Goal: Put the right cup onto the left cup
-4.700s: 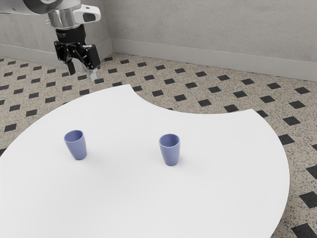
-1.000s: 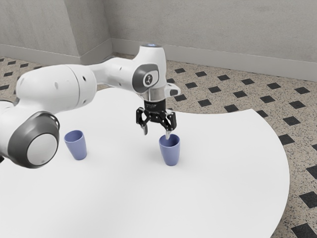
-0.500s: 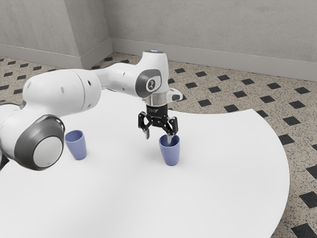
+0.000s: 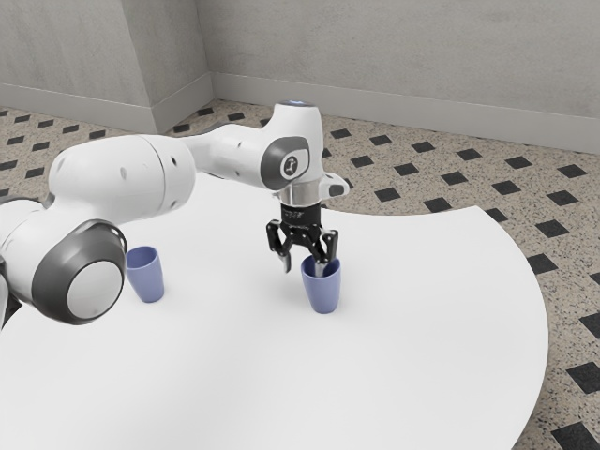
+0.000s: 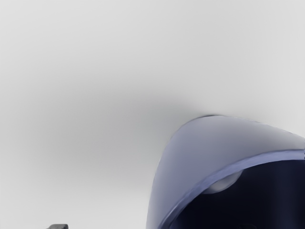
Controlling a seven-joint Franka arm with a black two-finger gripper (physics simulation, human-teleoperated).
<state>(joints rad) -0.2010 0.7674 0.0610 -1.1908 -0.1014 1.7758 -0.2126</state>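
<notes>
Exterior view: hang with black jaws spread astride the rim of the smooth, tapered blue cup nearer the exterior view's right, upright on the white counter, well apart from the matching cup. Wrist view: face satiny, curved cup wall and dark hollow.

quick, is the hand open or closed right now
Hand: open, holding nothing, one finger at the mouth of the cup on the exterior view's right.
</notes>
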